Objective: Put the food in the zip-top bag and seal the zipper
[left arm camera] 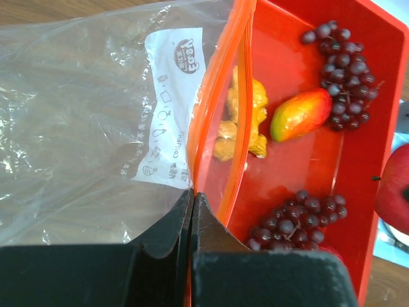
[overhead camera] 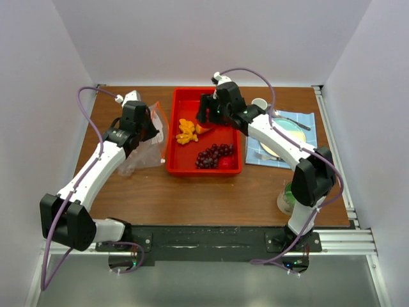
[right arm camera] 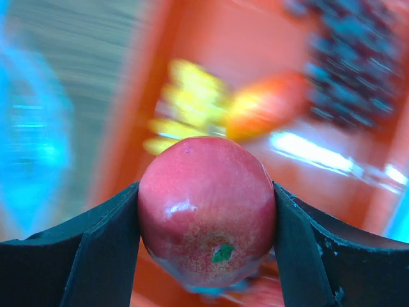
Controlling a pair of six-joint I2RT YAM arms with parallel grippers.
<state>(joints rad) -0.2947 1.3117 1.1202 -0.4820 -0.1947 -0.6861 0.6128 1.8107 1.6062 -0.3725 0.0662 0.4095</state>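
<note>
Right wrist view: the right pincer [right arm camera: 206, 220] is clamped on a round red fruit [right arm camera: 204, 185], with the red tray [right arm camera: 255, 38] blurred behind it. The left pincer [left arm camera: 192, 199] is pressed together on the orange zipper [left arm camera: 214, 109] of the clear bag [left arm camera: 83, 109]. Just past its tips, in the tray, lie the yellow cluster [left arm camera: 249, 121], the mango and the grape bunches [left arm camera: 345, 77].

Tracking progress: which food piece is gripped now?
The round red fruit, clamped in the right gripper; the grapes, yellow cluster and mango lie loose in the tray.
</note>
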